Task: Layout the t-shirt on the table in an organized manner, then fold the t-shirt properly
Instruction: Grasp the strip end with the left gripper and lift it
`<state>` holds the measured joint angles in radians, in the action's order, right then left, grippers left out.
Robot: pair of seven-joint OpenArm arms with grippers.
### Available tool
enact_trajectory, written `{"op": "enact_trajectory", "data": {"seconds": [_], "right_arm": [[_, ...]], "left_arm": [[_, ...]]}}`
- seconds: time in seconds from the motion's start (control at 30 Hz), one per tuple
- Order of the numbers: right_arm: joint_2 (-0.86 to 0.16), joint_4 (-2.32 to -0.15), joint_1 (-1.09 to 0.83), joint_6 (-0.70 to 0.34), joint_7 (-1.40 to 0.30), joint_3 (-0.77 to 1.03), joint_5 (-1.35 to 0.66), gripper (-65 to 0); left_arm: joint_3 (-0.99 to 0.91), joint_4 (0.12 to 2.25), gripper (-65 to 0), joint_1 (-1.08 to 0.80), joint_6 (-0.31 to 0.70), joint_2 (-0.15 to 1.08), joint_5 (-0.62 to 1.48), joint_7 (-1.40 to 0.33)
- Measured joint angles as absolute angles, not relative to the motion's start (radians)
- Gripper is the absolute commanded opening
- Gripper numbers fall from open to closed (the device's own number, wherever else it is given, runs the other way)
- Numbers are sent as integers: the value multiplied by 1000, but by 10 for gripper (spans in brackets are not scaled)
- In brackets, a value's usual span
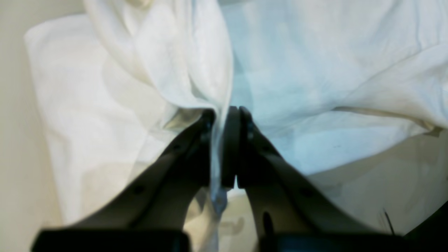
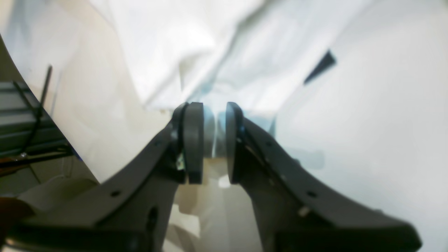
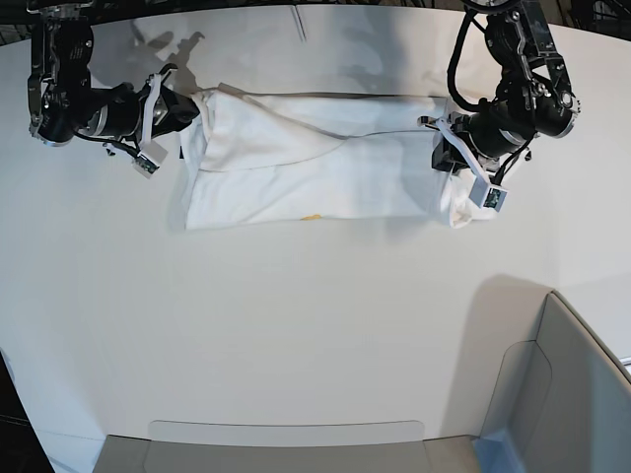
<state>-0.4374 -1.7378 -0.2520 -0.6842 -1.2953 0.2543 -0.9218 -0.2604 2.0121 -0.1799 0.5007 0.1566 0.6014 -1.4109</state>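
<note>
**Shirt held taut at both ends, laying-out step under way**

The white cloth t-shirt lies as a wide band across the far part of the large plain white tabletop, near its curved far edge. It looks doubled over, with a speck of yellow print showing at its near hem, and a small black tag shows in the right wrist view.

At the shirt's left end in the base view, the right gripper reaches in sideways, well above the table, its black arm lying nearly level. Its dark round pads stand a little apart with a bunched wad of shirt cloth pinched between them.

At the shirt's right end, the left gripper comes down from the far side, wrist bent toward the cloth. Its fingers are pressed nearly together on a thin fold of the shirt, which runs up between them.

By my reading the shirt is being laid out, not yet folded properly. The next move likely calls for the left arm to move in toward the right one, lower the cloth flat, and release only once the wrinkles are gone.
</note>
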Motion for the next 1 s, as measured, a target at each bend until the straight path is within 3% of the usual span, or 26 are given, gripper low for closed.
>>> {"op": "enact_trajectory", "data": {"seconds": [0.33,1.0], "right_arm": [[-438,-1701,-241,-684,-1302,255,-916,-532],[-439,-1700,-246,-684,-1301,255,-916,-532]], "left_arm": [[-257,2012,-650,-105,501,64,601,-1410],[-96,2007,-650,-139,501,64,460,-1413]]}}
